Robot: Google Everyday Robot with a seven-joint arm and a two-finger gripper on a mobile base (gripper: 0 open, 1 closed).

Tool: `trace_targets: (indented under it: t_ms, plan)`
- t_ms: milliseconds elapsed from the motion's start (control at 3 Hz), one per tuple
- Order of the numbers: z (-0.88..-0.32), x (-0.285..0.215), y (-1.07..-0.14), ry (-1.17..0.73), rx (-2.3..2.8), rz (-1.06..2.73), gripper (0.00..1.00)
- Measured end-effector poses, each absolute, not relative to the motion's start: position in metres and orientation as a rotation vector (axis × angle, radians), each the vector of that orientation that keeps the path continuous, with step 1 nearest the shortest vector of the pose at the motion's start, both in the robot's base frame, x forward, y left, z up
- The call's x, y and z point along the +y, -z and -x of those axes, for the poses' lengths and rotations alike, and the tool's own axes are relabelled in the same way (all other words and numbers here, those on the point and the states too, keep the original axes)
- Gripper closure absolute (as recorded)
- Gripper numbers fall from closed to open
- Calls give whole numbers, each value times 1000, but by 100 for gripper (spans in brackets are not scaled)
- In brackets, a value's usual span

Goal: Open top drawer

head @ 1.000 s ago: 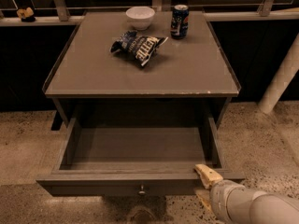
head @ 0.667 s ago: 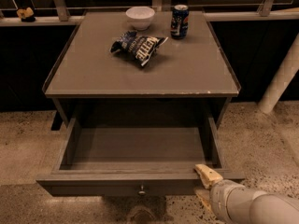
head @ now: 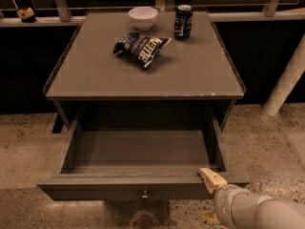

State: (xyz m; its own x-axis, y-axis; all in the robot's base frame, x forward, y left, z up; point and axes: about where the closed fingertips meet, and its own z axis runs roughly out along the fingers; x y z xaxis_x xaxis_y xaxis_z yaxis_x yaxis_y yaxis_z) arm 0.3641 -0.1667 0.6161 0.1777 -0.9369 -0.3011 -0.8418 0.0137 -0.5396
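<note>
- The top drawer (head: 95,191) stands pulled well out under the table (head: 86,80).
- On top: a white bowl (head: 143,17), a chip bag (head: 141,47) and a can (head: 183,22).
- The gripper (head: 212,180) touches the drawer's right front edge; it is opening, not gripping.

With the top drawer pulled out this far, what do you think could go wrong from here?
1. The top drawer stands far out of the table; more pulling might drag it off its runners.
2. The end effector sits at the drawer's front right corner, away from the knob; force there could skew the drawer.
3. A jolt could topple the soda can standing on top.
</note>
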Motion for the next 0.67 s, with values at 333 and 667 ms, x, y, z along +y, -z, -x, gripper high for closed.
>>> trace_targets:
  t_ms: [333, 667]
  plan:
    - [-364, -167, -616, 197, 1675, 1837, 0]
    - [-364, -167, -616, 197, 1675, 1837, 0]
